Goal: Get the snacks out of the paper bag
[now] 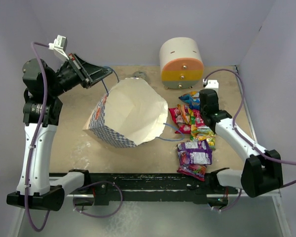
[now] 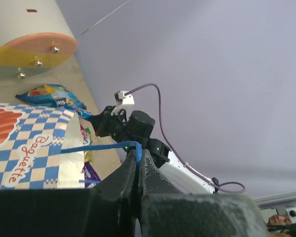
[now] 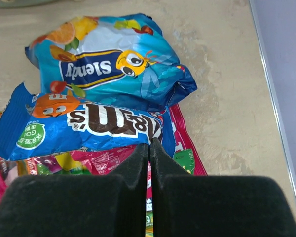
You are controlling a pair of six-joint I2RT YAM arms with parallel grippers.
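The paper bag lies on its side mid-table, its cream-lined mouth wide open and its blue-and-white checkered outside facing down-left. My left gripper is raised at the bag's back-left and is shut on the bag's thin blue cord handle, which runs taut to the bag. The snacks lie in a pile on the table right of the bag. My right gripper is shut on the end of a blue M&M's packet, with a blue fruit-candy packet beyond it.
A rounded cream-orange-yellow drawer box stands at the back, behind the snacks. Purple packets lie near the front edge. A second blue handle trails between bag and pile. The grey side wall is close on the right.
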